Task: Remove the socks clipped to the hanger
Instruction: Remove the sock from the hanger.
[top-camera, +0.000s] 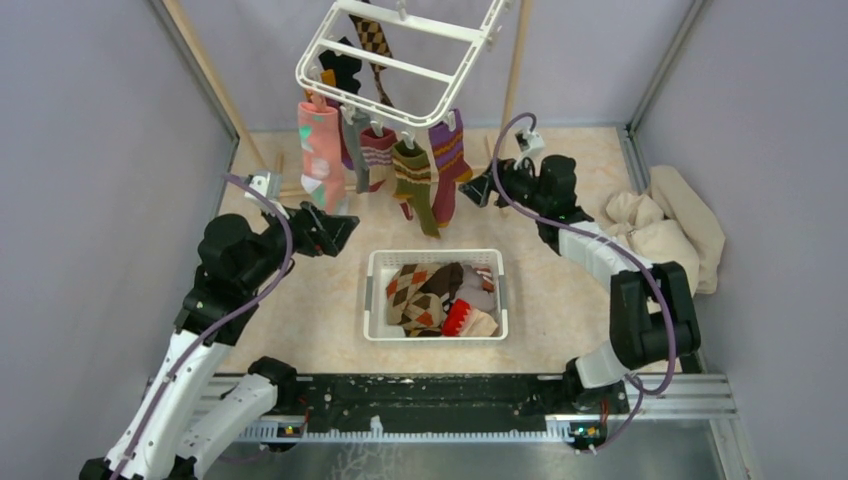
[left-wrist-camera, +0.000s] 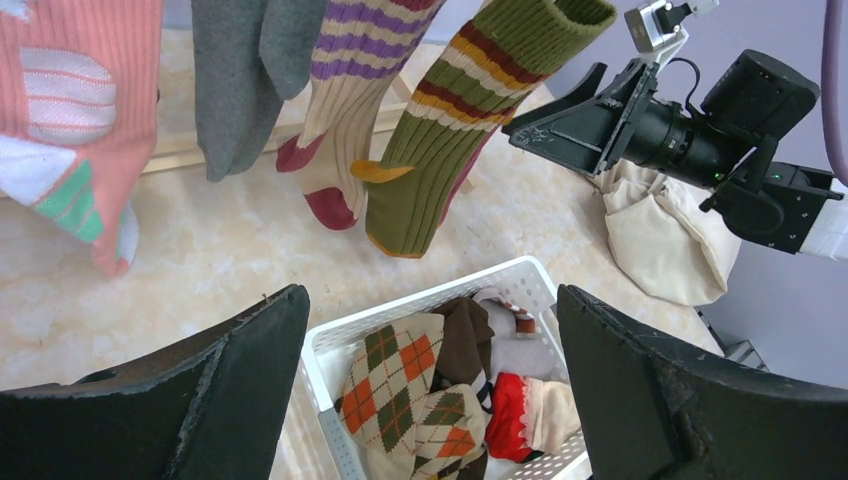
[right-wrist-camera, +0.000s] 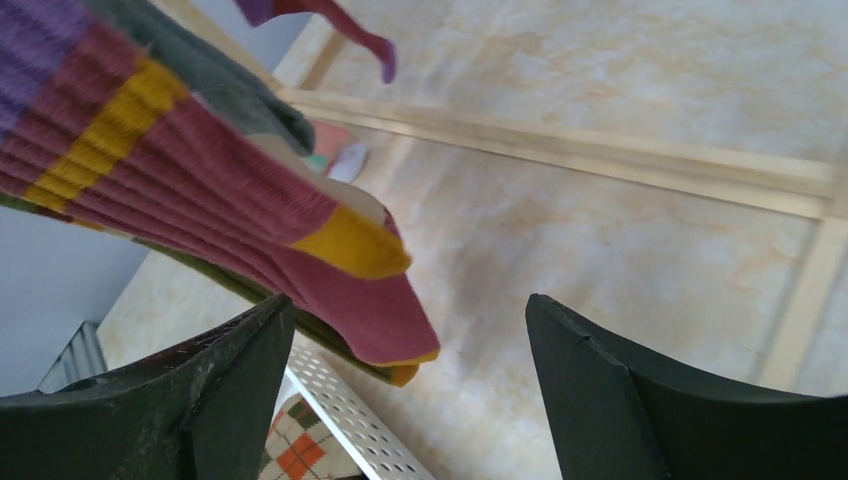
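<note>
The white hanger (top-camera: 400, 55) hangs tilted at the top centre. Socks are clipped along its near rim: pink with mint patches (top-camera: 320, 150), grey (top-camera: 358, 155), maroon-striped (top-camera: 378, 155), olive-striped (top-camera: 413, 180) and purple (top-camera: 448, 155). A black sock (top-camera: 342, 70) and a brown argyle sock (top-camera: 372, 38) hang higher up. My left gripper (top-camera: 345, 227) (left-wrist-camera: 430, 300) is open, low and left of the row, holding nothing. My right gripper (top-camera: 476, 188) (right-wrist-camera: 408, 305) is open just right of the purple sock (right-wrist-camera: 230, 200), whose maroon toe dangles near its left finger (right-wrist-camera: 230, 380) without being clamped.
A white slotted basket (top-camera: 436, 254) (left-wrist-camera: 322, 400) with several loose socks sits on the table below the hanger. A beige cloth heap (top-camera: 660, 235) (left-wrist-camera: 655, 235) lies at the right wall. Wooden rack poles (top-camera: 515, 80) rise behind, with base rails (right-wrist-camera: 600, 150) along the table.
</note>
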